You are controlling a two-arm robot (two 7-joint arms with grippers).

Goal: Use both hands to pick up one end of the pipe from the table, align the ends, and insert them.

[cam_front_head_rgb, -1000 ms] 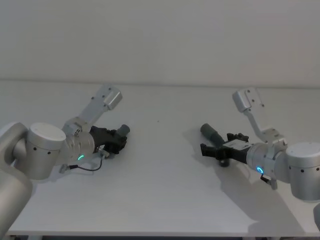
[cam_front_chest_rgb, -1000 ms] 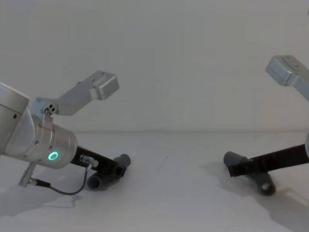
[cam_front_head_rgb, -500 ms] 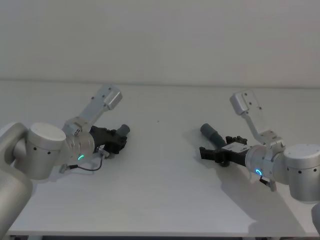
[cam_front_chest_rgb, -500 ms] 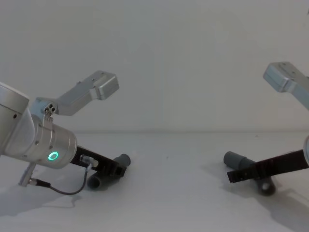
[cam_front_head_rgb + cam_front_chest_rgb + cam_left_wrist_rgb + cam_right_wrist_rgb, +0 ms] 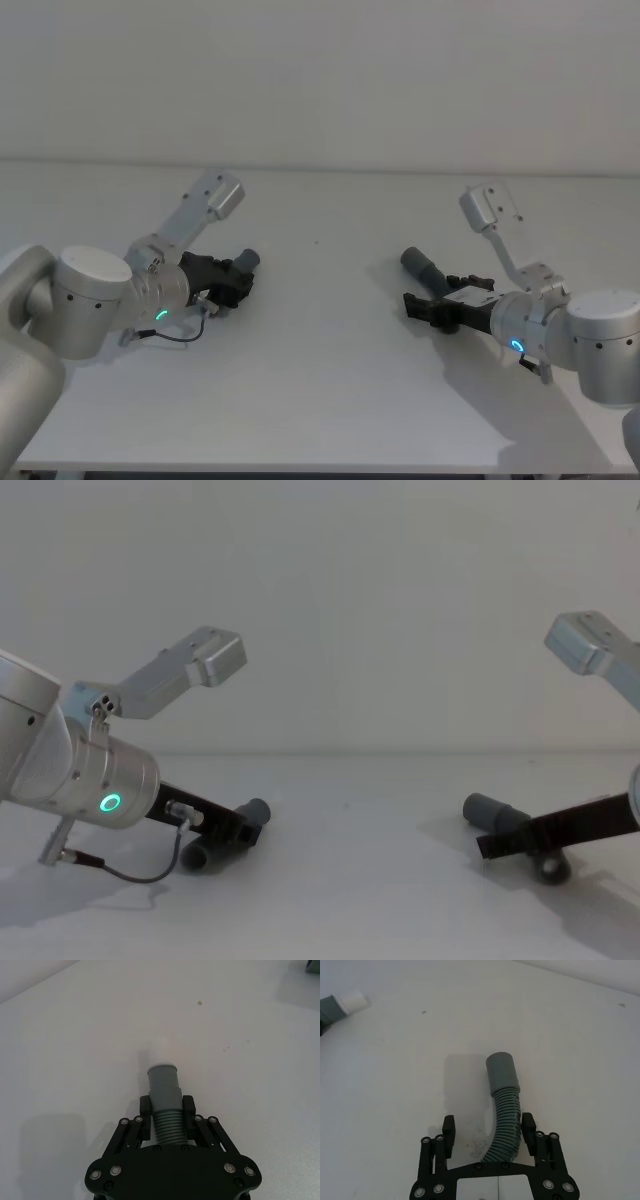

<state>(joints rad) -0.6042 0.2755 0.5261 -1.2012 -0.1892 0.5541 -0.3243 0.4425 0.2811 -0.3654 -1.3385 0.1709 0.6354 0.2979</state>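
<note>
Head view: on white table, left gripper clamps grey-tipped piece, right gripper gapes, pale wall behind.

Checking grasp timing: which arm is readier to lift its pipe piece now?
Left. The left gripper is clamped on both sides of the grey-tipped piece. The right gripper straddles the collared piece with a gap beside one finger, so it likely must close first.

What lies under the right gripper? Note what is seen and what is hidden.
The ribbed hose lies on the table between the open fingers of the right gripper, which covers its rear end. The left gripper clamps the grey-tipped hose.
</note>
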